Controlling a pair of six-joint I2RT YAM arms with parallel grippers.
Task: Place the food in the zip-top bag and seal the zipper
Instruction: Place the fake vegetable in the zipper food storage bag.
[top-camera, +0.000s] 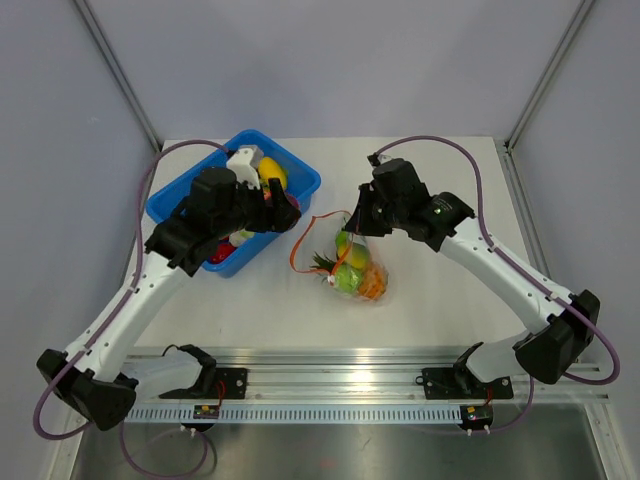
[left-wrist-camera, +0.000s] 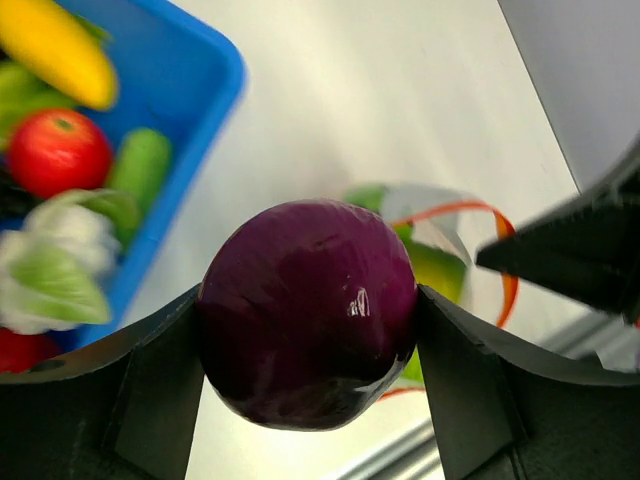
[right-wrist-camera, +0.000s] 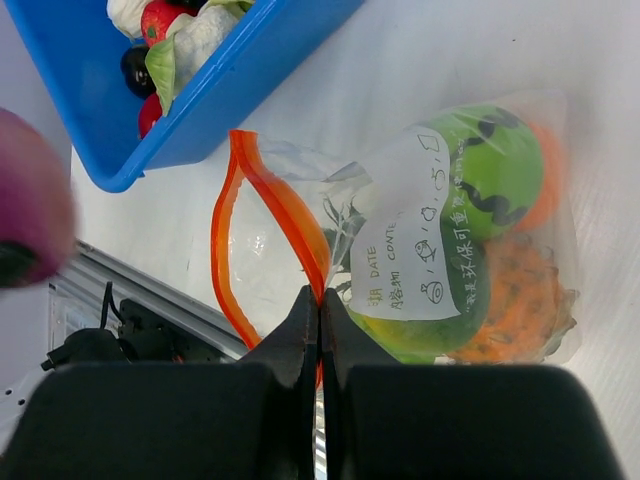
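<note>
At table centre: one bag (top-camera: 352, 268), mouth open, beside one blue bin (top-camera: 300, 182).
Label (right-wrist-camera: 415, 245): white, reads "DATE", plus Chinese characters.
Bagged food (right-wrist-camera: 500, 170): two green, one orange.
Left gripper (left-wrist-camera: 308, 330): clamped on one purple piece (left-wrist-camera: 300, 280) by bin edge.
Right gripper (right-wrist-camera: 320, 325): pinched tight on zipper (right-wrist-camera: 225, 235).

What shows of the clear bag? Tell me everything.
The clear bag is thin, crinkly plastic with a white printed label and an orange strip along its mouth, which gapes open in a loop. It rests on the white table, holding green and orange food. The right tool is shut on the strip.
</note>
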